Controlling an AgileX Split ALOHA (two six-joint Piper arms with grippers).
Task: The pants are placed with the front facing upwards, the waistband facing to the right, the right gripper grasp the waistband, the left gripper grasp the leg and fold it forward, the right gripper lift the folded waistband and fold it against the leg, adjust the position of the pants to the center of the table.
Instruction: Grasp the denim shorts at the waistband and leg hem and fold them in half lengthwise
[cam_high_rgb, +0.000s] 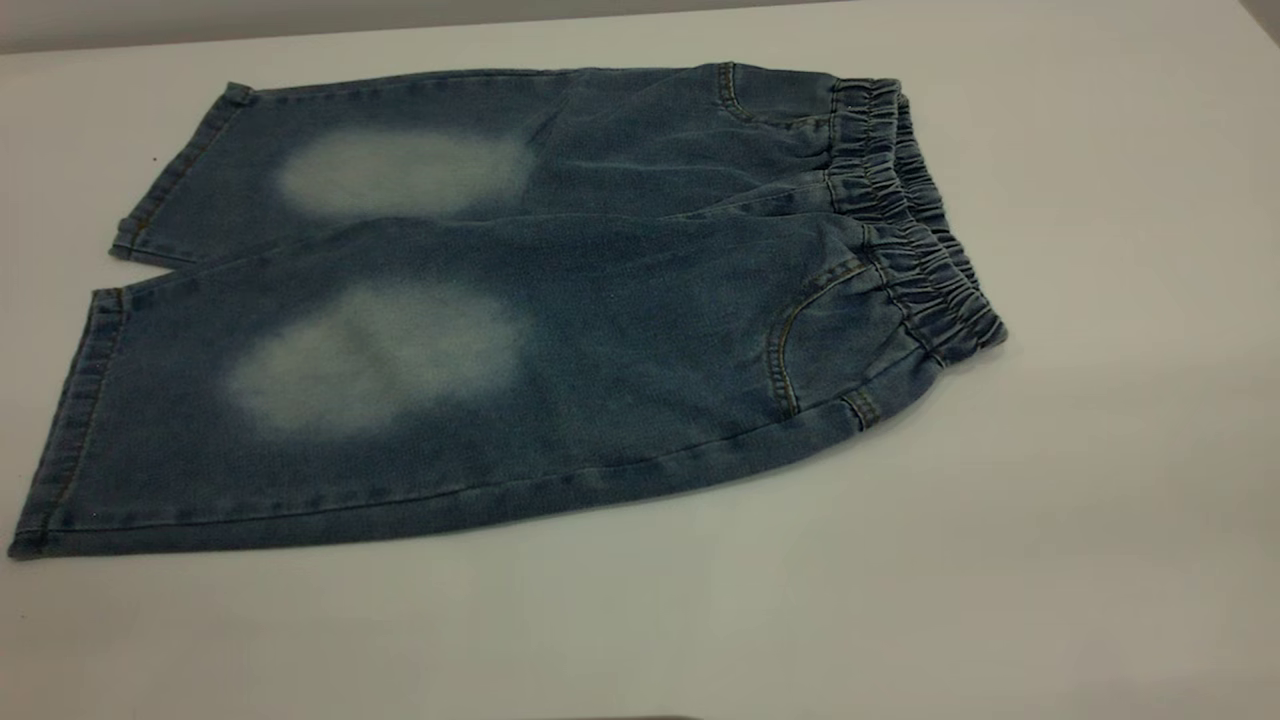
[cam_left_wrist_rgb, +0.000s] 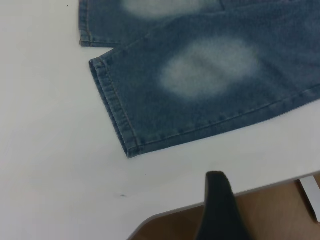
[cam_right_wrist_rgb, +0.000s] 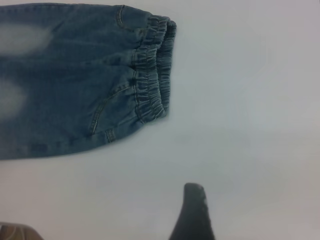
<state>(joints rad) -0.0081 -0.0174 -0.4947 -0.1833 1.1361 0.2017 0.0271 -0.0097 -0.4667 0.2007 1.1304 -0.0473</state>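
The dark blue denim pants (cam_high_rgb: 600, 350) lie flat on the white table (cam_high_rgb: 1100, 520), front up, with pale oval knee patches. Their gathered waistband (cam_high_rgb: 910, 240) points right and both leg hems point left. No arm shows in the exterior view. The left wrist view shows the near leg's hem (cam_left_wrist_rgb: 112, 107) and, well short of it, a black part of my left gripper (cam_left_wrist_rgb: 220, 210) by the table's edge. In the right wrist view the waistband (cam_right_wrist_rgb: 150, 70) lies apart from my right gripper (cam_right_wrist_rgb: 194, 212), which hovers over bare table. Nothing is held.
Bare table (cam_high_rgb: 640, 640) surrounds the pants on the near side and to the right. In the left wrist view the table's front edge (cam_left_wrist_rgb: 260, 189) runs close by the gripper, with brown floor (cam_left_wrist_rgb: 280, 215) beyond it.
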